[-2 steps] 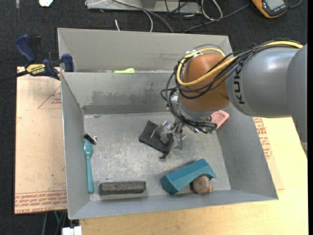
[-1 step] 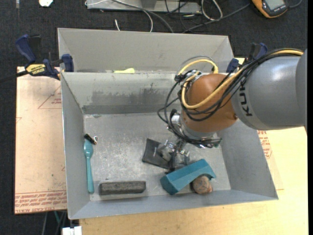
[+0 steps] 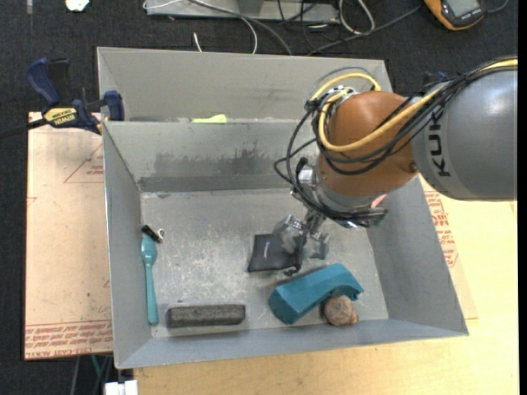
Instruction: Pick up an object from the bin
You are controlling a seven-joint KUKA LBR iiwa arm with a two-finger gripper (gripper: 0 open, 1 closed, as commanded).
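My gripper point(image 3: 301, 241) hangs low in the right middle of the bin, its fingertips at the right edge of a flat black square piece point(image 3: 268, 253) on the floor. Whether the fingers grip it cannot be told. Just below lies a teal foam wedge point(image 3: 314, 291), with a small brown stone point(image 3: 339, 311) against its right end.
A teal plastic spoon point(image 3: 150, 274) lies along the left side, with a small black bit point(image 3: 152, 234) by its bowl. A dark grey bar point(image 3: 206, 314) rests near the front wall. A yellow-green scrap point(image 3: 209, 119) sits on the back ledge. The orange cover and cables hide the wrist.
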